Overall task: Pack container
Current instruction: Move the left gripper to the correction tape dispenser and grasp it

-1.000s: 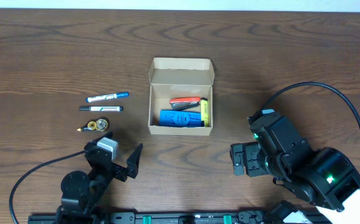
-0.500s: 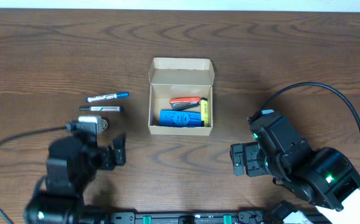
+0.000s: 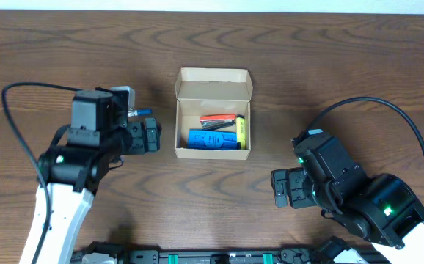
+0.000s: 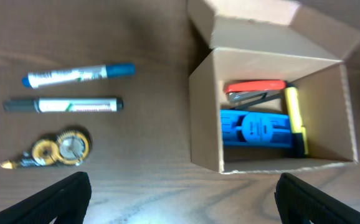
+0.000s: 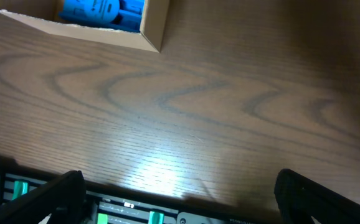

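Across the brown wooden table [image 3: 329, 66], the packing looks partly done. Both arms are empty-handed. The right gripper [image 3: 281, 188] sits low and to the right, well apart from the box, with its jaws spread wide and nothing between them; its own camera shows bare wood, part of the box with the blue piece, and the rail at the table's edge. The left gripper [image 3: 147, 136] hangs just left of the box, jaws fully spread too, holding nothing. From above, that arm hides most of the loose pieces beneath it.

The container [image 4: 205, 118], a tan cardboard box, stands near the middle of the table with its flap lid folded back and its top open. Three things lie inside: a blue plastic piece [image 4: 255, 129] along the near side, a red stapler [image 4: 255, 90] behind it, and a yellow highlighter [image 4: 294, 115] along the right wall.

Left of the box, on the bare wood, three smaller things wait in a column, each apart from the others: a marker with a blue cap [image 4: 77, 74], a black marker [image 4: 61, 105] below it, and a small round correction tape roller [image 4: 58, 149] nearest the gripper. By this count roughly half the load is in. What remains, most likely, is to carry these three over and then shut the flap.
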Available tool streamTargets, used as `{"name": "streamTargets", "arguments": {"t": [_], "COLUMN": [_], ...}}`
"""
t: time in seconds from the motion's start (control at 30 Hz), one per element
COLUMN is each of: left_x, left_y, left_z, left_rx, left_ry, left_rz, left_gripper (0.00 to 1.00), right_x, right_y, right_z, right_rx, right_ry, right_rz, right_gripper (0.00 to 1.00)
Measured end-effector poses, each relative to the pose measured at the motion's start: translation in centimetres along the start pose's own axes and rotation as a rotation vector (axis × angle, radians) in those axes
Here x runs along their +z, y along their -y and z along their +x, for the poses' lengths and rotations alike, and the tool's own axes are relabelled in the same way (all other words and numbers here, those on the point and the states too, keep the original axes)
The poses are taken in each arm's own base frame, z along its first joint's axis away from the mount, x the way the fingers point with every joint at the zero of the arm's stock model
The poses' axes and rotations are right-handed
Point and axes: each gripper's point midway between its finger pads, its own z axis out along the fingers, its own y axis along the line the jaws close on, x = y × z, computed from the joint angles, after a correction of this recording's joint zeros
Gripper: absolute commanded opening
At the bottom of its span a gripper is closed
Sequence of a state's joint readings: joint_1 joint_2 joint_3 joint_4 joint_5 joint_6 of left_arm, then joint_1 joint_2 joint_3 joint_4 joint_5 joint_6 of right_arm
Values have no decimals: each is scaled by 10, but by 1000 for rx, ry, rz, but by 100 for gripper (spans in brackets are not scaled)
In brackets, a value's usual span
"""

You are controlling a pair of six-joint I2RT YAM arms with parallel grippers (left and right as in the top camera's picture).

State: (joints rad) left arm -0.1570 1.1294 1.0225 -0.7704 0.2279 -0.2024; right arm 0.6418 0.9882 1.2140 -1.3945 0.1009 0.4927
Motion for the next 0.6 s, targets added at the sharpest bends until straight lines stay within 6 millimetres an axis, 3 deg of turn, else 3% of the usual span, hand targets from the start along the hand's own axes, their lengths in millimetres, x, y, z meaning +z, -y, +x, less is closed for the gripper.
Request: {"name": "streamTargets", "arguments": {"t": [0.3,0.6], "left_x": [39,66], "left_y": [-55,-91], "left_z": [14,25], "left_rx": [-452,-730], "left_ry": [-67,-65], "left_rz": [-316,-496], "left_gripper": [95,95], "right_x": [0,0], "right_y": [0,0], "right_z": [0,0], "right_rx": [0,0], "right_ry": [0,0], "right_rz": [0,0], "right_gripper": [99,99]}}
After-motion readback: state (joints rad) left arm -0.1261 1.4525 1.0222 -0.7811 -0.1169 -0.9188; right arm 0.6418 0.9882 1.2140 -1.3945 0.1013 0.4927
